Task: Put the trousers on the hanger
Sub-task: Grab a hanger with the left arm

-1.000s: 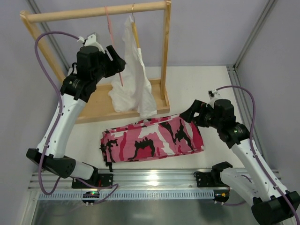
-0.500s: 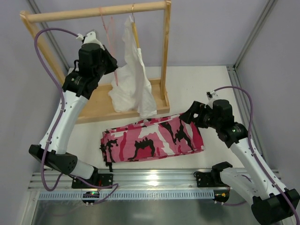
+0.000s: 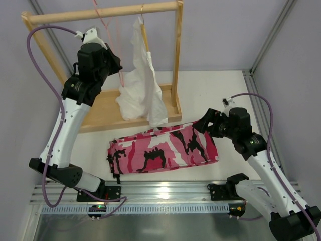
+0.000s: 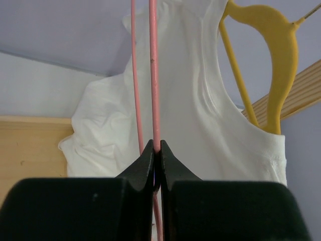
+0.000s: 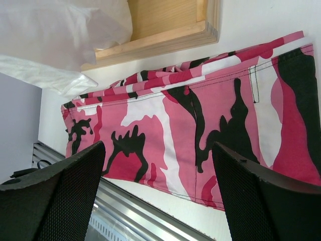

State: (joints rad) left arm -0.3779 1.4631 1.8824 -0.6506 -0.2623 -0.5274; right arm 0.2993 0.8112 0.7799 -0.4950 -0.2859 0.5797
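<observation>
Left jaws first: pinched shut on 1 thin wire of the hanger (image 4: 152, 75), up by the wooden rack (image 3: 60, 16). Easy to fumble from here: could twist or slide in such a skinny pinch, or snag the white garment (image 4: 200, 115) hanging just beside. Hangs near vertical, hook end up; can't make out the hook's seat on the rail. Right jaws: spread wide, gripping nothing, hovering over the right end of the trousers (image 3: 165, 148). Folded flat on the tabletop (image 3: 220, 85), long axis left-to-right, right end slightly farther back. No telling which end is the waist.

The right pincer (image 5: 158, 146) gapes wide; the trousers (image 5: 225, 108) lie flat beneath it.
</observation>
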